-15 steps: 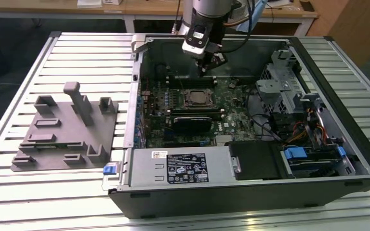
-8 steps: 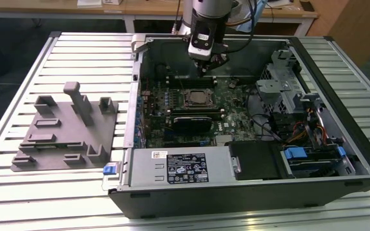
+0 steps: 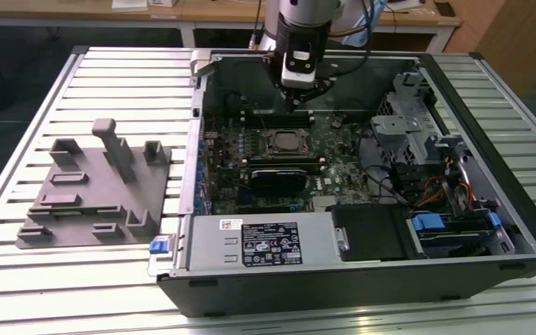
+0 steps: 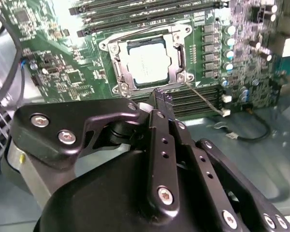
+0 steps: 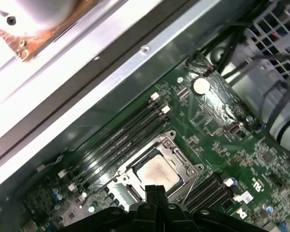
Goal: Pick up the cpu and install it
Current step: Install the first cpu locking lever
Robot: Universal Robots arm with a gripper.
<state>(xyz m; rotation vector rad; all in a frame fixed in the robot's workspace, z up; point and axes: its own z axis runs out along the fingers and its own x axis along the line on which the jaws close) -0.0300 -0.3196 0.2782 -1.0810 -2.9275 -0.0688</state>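
While the black gripper (image 3: 298, 105) hangs over the open black computer case (image 3: 491, 202), its fingers (image 4: 160, 99) are pressed together with nothing between them, as both wrist views show. The cpu (image 4: 147, 65) — a small flat square chip with a shiny silver metal top — lies seated in the metal-framed socket (image 4: 117, 67) on the green motherboard (image 4: 63, 72), apart from the fingertips, which hang above the socket's edge. In the first wrist view the cpu (image 5: 158, 174) sits just past the fingers (image 5: 154, 192), with black memory slots (image 5: 121, 140) running beside the socket and a round silver coin battery (image 5: 200, 85) farther off. The exterior view adds what the wrist cameras miss — a grey plastic fixture tray (image 3: 91, 188) with upright posts, resting on the slatted metal table (image 3: 109, 70) at the exterior view's left of the case.
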